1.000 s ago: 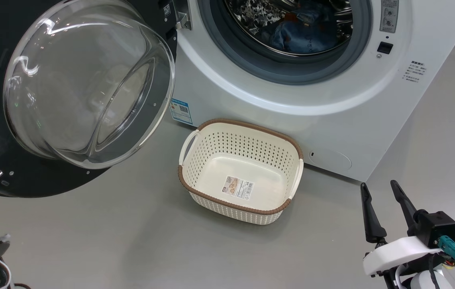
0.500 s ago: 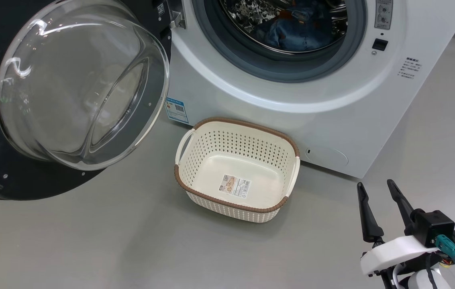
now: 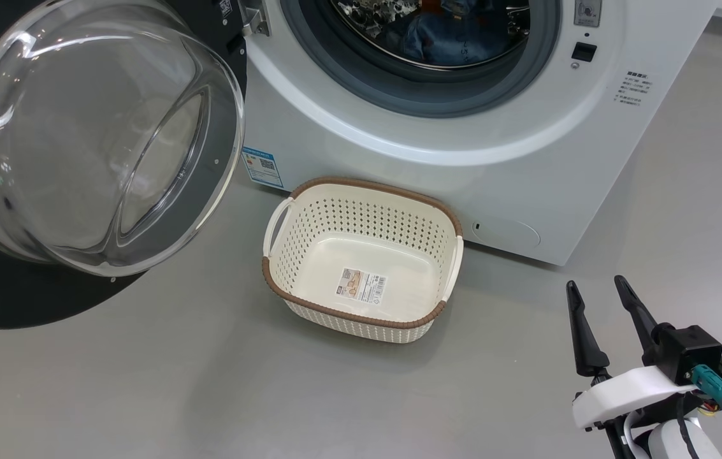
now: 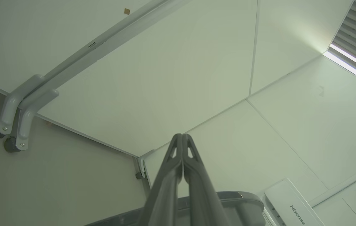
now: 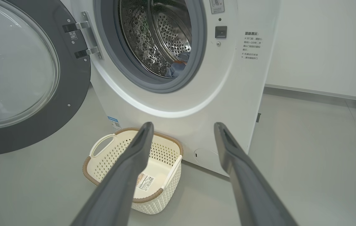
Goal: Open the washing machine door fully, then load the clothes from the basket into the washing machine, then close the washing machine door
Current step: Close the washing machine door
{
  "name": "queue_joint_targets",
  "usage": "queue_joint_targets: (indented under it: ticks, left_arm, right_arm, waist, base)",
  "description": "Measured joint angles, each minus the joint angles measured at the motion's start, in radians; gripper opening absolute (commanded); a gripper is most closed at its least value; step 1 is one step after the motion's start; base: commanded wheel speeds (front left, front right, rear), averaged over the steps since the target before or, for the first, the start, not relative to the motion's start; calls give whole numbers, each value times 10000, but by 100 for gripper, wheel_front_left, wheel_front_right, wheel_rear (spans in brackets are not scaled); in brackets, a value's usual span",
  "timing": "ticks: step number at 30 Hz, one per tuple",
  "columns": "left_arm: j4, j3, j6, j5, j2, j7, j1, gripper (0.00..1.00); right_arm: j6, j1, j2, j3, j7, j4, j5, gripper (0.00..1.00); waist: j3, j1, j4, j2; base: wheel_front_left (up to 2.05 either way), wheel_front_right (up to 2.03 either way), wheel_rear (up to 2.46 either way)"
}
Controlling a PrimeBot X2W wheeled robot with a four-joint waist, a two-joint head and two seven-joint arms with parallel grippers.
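Note:
The washing machine (image 3: pixel 526 159) (image 5: pixel 228 94) stands with its door (image 3: pixel 93 140) (image 5: pixel 17 72) swung wide open to the left, glass bowl facing out. Blue clothes (image 3: pixel 443 38) (image 5: pixel 178 64) lie inside the steel drum. On the floor in front sits the cream basket (image 3: pixel 361 255) (image 5: pixel 134 169), holding nothing but its label. My right gripper (image 3: pixel 595 285) (image 5: pixel 182 125) hovers open at the lower right, well right of the basket, with nothing between its fingers. My left gripper (image 4: pixel 182 135) is shut on nothing and points slightly up at pale wall panels.
Grey floor (image 3: pixel 208 382) spreads around the basket and to the machine's right. The open door overhangs the floor at the left. A white wall (image 5: pixel 322 47) rises behind the machine's right side. Ceiling rails (image 4: pixel 71 62) and the washing machine's white top part (image 4: pixel 291 204) appear in the left wrist view.
The head camera has shifted, so the whole scene sits further left and higher. The green-tipped left arm part at the lower left a second ago has left the head view. The right gripper stays open.

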Motion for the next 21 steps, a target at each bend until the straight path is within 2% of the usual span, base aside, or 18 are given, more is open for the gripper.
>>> queue_joint_targets:
  ticks: [4,15,18,21]
  left_arm:
    - [508,336,221,-917,-4,437,-398,0]
    - [1509,738,585,-2284,508,1873,-832,0]
    - [2038,706,890,-2313,700,2362,-884,0]
    - [2347,717,1018,-2309,922,2598,-879,0]
  right_arm:
    - [0,-47,-61,-6,0,-2,0,100]
    - [2,-210,-153,71,2,-13,-4,100]
    - [2,-209,-205,44,2,-15,-4,100]
    - [2,-209,-201,52,2,-15,-4,100]
  waist:
    - [89,0,-89,0]
    - [242,0,-285,0]
    - [251,0,-308,0]
    - [255,0,-331,0]
  base:
    - [0,0,0]
    - [0,0,0]
    - [0,0,0]
    - [0,0,0]
